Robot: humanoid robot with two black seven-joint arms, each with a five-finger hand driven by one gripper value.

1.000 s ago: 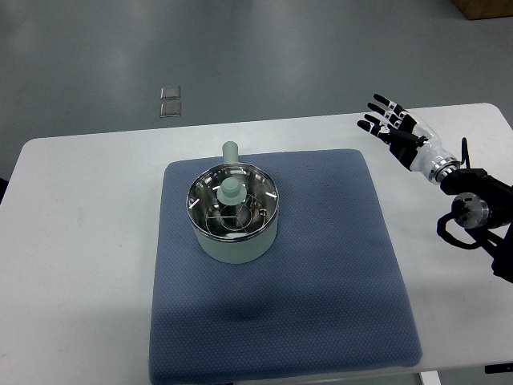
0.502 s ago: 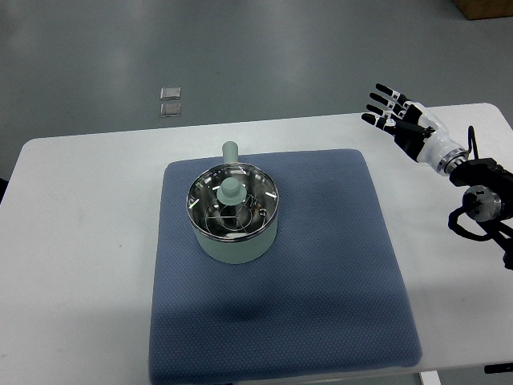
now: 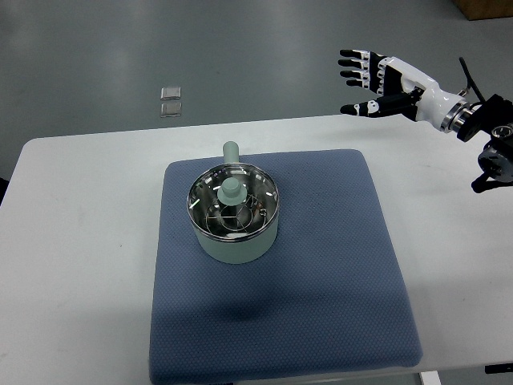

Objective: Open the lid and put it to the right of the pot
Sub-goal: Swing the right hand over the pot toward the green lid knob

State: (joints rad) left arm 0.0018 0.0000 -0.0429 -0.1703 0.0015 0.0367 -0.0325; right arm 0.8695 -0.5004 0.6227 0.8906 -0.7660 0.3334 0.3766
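A pale green pot (image 3: 236, 239) stands on a blue mat (image 3: 280, 265), its stub handle (image 3: 230, 151) pointing away from me. A glass lid (image 3: 233, 200) with a steel rim and a green knob (image 3: 232, 191) sits on the pot. My right hand (image 3: 361, 82) hovers high at the upper right, beyond the mat's far right corner and well away from the pot. Its fingers are spread and hold nothing. No left arm shows.
The mat lies on a white table (image 3: 80, 241). Bare mat stretches to the right of the pot and in front of it. Two small square plates (image 3: 170, 101) are set in the grey floor beyond the table.
My right hand has risen and swung up and to the left, from over the table's right end to above its far edge. Pot and lid have not moved.
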